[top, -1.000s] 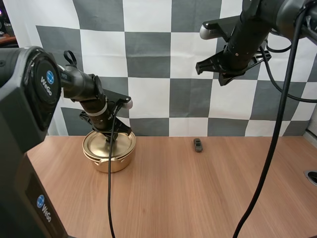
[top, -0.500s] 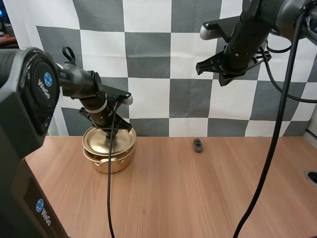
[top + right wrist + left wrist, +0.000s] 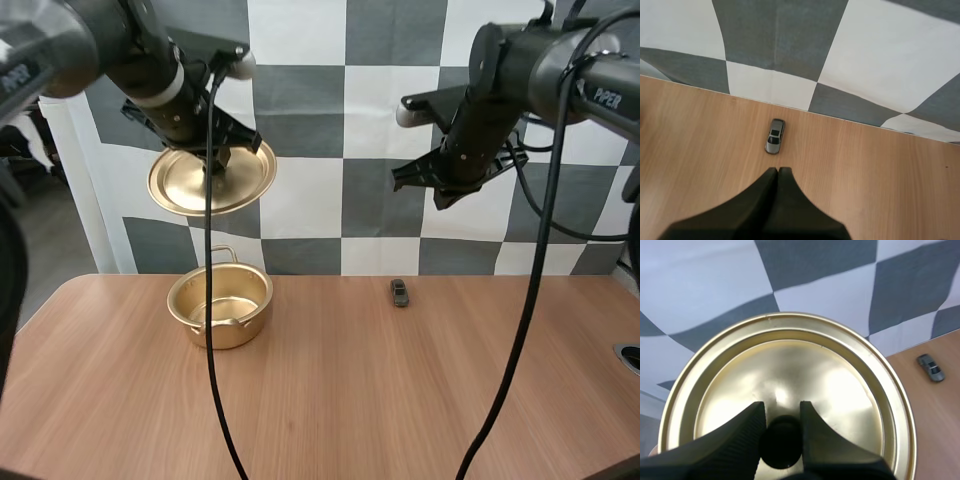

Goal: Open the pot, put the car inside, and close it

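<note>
Above open pot [image 3: 228, 328], left gripper [image 3: 781, 414] pinches lid [image 3: 842, 385].

Wooden table [image 3: 330, 400], light brown, fine grain, matte top. Near its right edge, a small round grey ring [image 3: 630, 356] with dark centre, partly cut off; cannot tell whether hole or fitting.

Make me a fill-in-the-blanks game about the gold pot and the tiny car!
1. The left gripper holds the ____ up by its black knob.
2. The open pot is ____ inside.
3. The car sits on the ____.
4. The right gripper over the car is ____.
Missing words: lid, empty, table, shut.
</note>
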